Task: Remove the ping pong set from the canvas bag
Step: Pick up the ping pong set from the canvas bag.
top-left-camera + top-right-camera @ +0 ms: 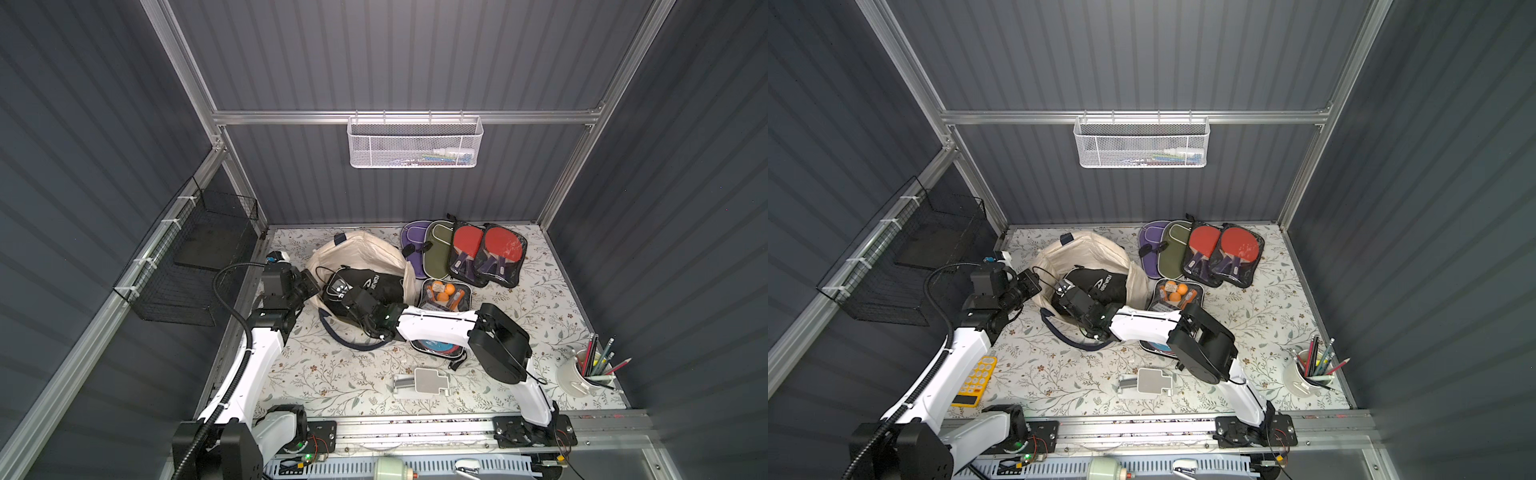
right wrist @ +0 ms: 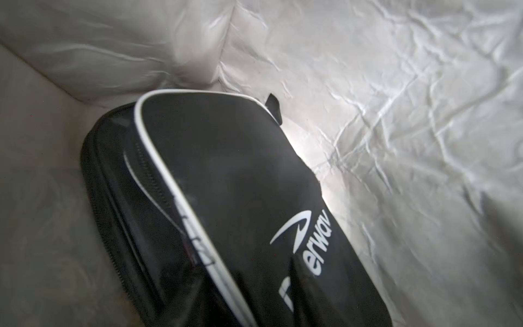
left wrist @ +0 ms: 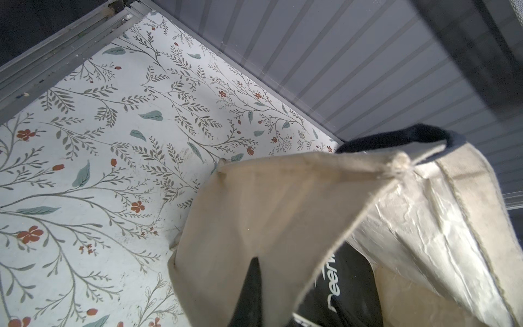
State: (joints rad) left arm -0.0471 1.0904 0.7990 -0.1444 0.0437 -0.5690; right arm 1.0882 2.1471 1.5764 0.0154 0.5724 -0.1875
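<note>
The cream canvas bag point(image 1: 365, 249) point(image 1: 1088, 249) lies open at the back left of the floral table, a navy handle point(image 1: 347, 340) trailing toward the front. Inside it lies the ping pong set point(image 1: 376, 286) point(image 1: 1102, 284), a black zipped case with white piping and a white logo point(image 2: 305, 240). My left gripper point(image 1: 316, 287) point(image 3: 261, 286) is shut on the bag's cream rim point(image 3: 283, 215) and holds the mouth up. My right gripper point(image 1: 347, 300) point(image 2: 254, 300) reaches into the bag, its dark fingers point(image 2: 300, 283) closing on the case's near end.
Right of the bag lie purple point(image 1: 415, 243) and green point(image 1: 438, 249) paddle covers, red paddles in clear cases point(image 1: 488, 253) and a pouch of orange balls point(image 1: 446, 293). A pencil cup point(image 1: 588, 372), a white stand point(image 1: 424, 380) and a yellow calculator point(image 1: 976, 380) sit near the front.
</note>
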